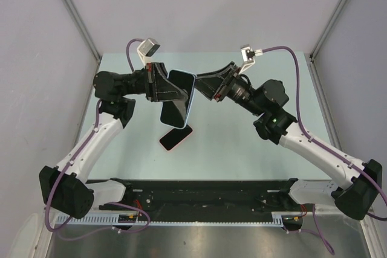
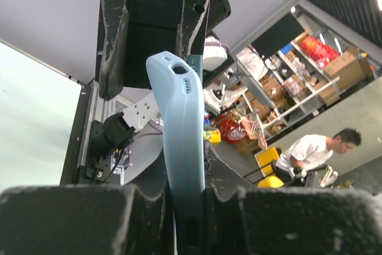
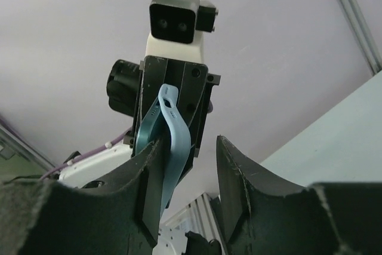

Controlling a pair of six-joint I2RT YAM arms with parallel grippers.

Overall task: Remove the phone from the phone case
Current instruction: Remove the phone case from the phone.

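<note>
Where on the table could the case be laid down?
Bare table lies between the phone and the right arm, a narrower patch between phone and left arm. The middle is crowded: left gripper and right gripper meet at the case, near the phone.

Pale green table (image 1: 242,143) underneath; left wrist view catches a man (image 2: 307,150) in white at four o'clock, boxes (image 2: 343,67) at two.

Bright diffuse light; soft shadows; right pincer (image 3: 188,146) near lens blurred.
</note>
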